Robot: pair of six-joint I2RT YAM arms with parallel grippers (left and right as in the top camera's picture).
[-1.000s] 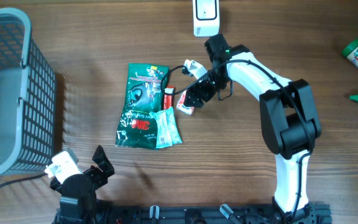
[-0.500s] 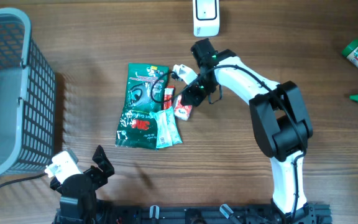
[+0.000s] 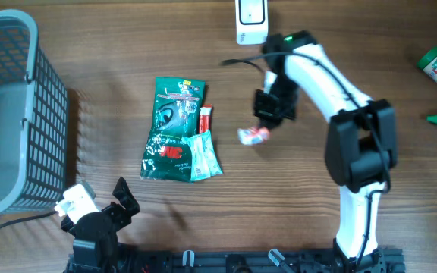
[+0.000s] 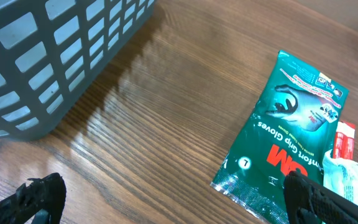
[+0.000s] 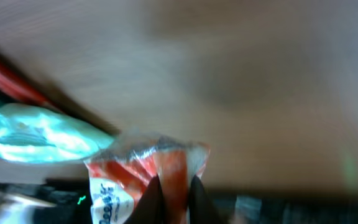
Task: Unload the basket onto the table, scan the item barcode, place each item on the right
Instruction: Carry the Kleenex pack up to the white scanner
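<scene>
Right gripper [image 3: 262,130] was clamped shut on a small red-and-white packet [image 3: 252,136], packet hung at three o'clock from the green glove pack [image 3: 174,129], white device [image 3: 249,19] at its twelve o'clock, left gripper [image 4: 171,190] stood wide open at the table's [image 3: 400,152] seven o'clock.

The right arm [image 3: 321,72] reaches from the near edge to the far middle, wrist turned down. The right gripper [image 3: 260,127] pinches a small red-and-white packet [image 3: 253,136]. The left arm [image 3: 93,239] sits folded near left, with the left gripper [image 4: 173,190] spread wide and empty.
</scene>
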